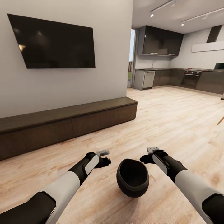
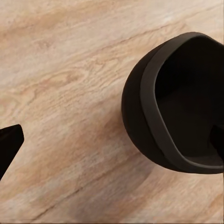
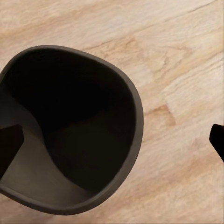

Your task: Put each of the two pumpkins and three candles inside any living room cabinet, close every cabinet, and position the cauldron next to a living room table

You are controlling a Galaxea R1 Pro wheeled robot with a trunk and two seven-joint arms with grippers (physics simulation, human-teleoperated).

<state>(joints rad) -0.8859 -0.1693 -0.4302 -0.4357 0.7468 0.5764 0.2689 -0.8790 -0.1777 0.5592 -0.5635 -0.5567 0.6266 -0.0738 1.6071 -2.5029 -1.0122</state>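
The black cauldron (image 1: 133,177) sits on the wooden floor just ahead of me, mouth up and empty, between my two arms. My left gripper (image 1: 105,159) hovers open to its left, and in the left wrist view the cauldron (image 2: 177,102) lies under one fingertip of that gripper (image 2: 112,142). My right gripper (image 1: 145,158) hovers open to its right, above the rim of the cauldron (image 3: 70,130), its fingers (image 3: 9,147) spread wide. The long low dark-brown cabinet (image 1: 68,121) runs along the wall at left with its fronts shut. The pumpkins, candles and table are out of view.
A black TV (image 1: 53,42) hangs on the wall above the cabinet. Open wooden floor (image 1: 174,118) stretches to the right toward a kitchen with dark cupboards (image 1: 161,40) and an oven (image 1: 190,79). A wooden leg tip (image 1: 221,119) pokes in at the right edge.
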